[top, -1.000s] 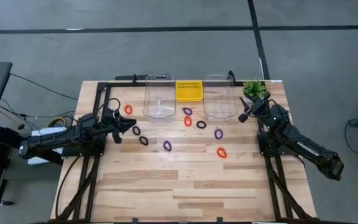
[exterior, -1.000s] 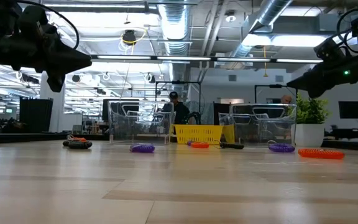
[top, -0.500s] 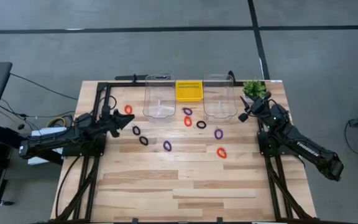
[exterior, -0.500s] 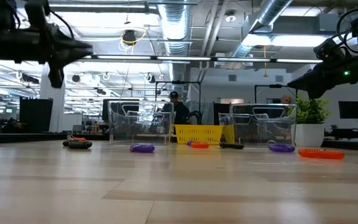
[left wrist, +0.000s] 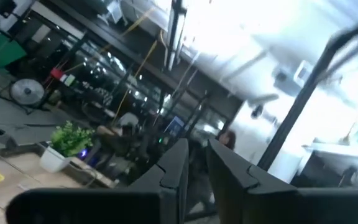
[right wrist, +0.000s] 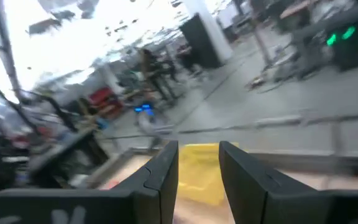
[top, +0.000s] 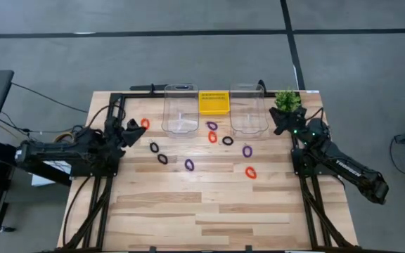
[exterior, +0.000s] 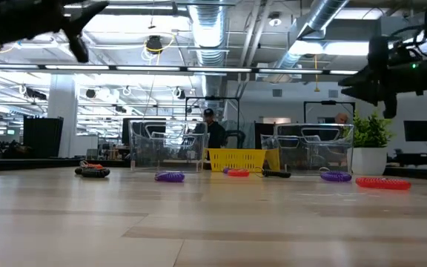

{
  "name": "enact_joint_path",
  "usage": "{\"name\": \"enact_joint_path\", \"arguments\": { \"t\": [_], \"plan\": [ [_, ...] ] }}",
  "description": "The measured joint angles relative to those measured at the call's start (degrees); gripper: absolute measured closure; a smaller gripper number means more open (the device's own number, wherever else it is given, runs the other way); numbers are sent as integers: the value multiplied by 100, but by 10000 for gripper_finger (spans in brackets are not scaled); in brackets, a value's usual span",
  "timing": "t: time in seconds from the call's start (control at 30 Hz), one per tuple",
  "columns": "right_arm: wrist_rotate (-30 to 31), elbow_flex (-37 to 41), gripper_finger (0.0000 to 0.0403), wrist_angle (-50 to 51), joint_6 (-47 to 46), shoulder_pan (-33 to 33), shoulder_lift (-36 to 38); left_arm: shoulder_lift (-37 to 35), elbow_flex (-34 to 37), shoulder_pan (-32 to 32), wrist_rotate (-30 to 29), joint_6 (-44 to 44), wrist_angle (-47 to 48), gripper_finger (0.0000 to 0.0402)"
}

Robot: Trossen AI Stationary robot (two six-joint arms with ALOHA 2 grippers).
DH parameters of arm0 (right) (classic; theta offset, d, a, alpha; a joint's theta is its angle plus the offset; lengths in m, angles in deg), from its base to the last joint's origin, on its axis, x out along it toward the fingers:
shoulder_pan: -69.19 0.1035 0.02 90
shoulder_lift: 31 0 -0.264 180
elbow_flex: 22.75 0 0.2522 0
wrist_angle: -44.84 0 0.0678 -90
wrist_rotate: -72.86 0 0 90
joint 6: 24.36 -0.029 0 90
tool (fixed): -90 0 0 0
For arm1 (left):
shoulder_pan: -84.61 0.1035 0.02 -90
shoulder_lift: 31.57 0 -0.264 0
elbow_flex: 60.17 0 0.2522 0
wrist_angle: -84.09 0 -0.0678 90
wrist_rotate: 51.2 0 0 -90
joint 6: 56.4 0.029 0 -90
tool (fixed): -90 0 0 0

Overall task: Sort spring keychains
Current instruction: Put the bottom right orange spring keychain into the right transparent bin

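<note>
Several spring keychains lie flat on the wooden table (top: pixel 188 211): orange-red ones (top: pixel 145 124) (top: pixel 212 137) (top: pixel 250 171), purple ones (top: pixel 189 164) (top: pixel 211 126) (top: pixel 247 150) and black ones (top: pixel 154 147) (top: pixel 162 159) (top: pixel 228 140). My left gripper (top: pixel 138 128) hangs high over the table's left edge, tipped upward. Its fingers (left wrist: pixel 196 146) stand a little apart with nothing between them. My right gripper (top: pixel 278 117) hangs level by the far right corner, open and empty (right wrist: pixel 199 146). Both are well clear of the keychains.
Two clear plastic bins (top: pixel 180 112) (top: pixel 249 111) stand at the far edge with a yellow basket (top: pixel 214 102) between them. A small green plant (top: pixel 287 100) stands at the far right corner, just beyond my right gripper. The near half of the table is bare wood.
My left gripper has risen, tipped its fingers upward and drawn back toward the table's far left, away from the black keychains. My right gripper has stayed in place and rolled about its own axis. No keychain has moved.
</note>
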Motion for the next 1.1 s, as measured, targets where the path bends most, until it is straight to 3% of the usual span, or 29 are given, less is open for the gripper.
{"name": "enact_joint_path", "arguments": {
  "t": [0.33, 0.5, 0.63, 0.73, 1.1],
  "plan": [
    [-1357, -319, 296, -957, 213, 4, 7, 2264, -1386, -138, 2, 1621, 158, 344],
    [-2356, -602, 296, -967, 228, 194, -45, 2671, -1892, -138, 2, 1779, 1438, 344],
    [-2776, -811, 296, -890, 570, 574, -316, 2772, -2262, -138, 2, 1768, 2635, 344],
    [-2820, -1056, 296, -390, 857, 935, -672, 2768, -2408, -138, 2, 1763, 3081, 344],
    [-2561, -1982, 296, 1839, 2073, 2286, -2342, 2749, -2426, -138, 2, 1739, 3349, 344]
  ]
}}
